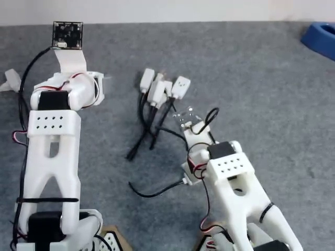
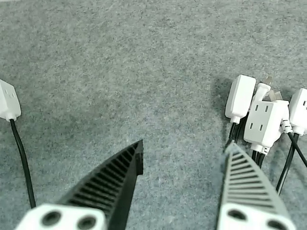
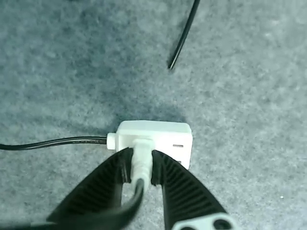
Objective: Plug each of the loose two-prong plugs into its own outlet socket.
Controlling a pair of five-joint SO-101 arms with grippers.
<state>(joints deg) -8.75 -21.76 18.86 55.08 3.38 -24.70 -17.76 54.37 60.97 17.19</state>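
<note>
My right gripper (image 3: 141, 154) is shut on a white two-prong plug (image 3: 142, 160) that stands against a white outlet socket (image 3: 154, 136) lying on the grey carpet. That socket (image 1: 187, 173) sits just left of the right arm's wrist, and its black cord (image 1: 157, 190) trails off to the left. My left gripper (image 2: 184, 149) hangs open above bare carpet with nothing between its fingers. Beside it lies a cluster of white sockets and plugs (image 2: 261, 120), seen from above at the table's middle (image 1: 159, 89). One more white socket (image 2: 7, 100) lies on the other side of this gripper.
Black cords (image 1: 144, 130) run from the cluster toward the front. Small metal bits (image 1: 186, 114) lie near the right arm. A loose cord end (image 3: 184, 36) lies beyond the held socket. A blue object (image 1: 320, 36) sits at the back right corner.
</note>
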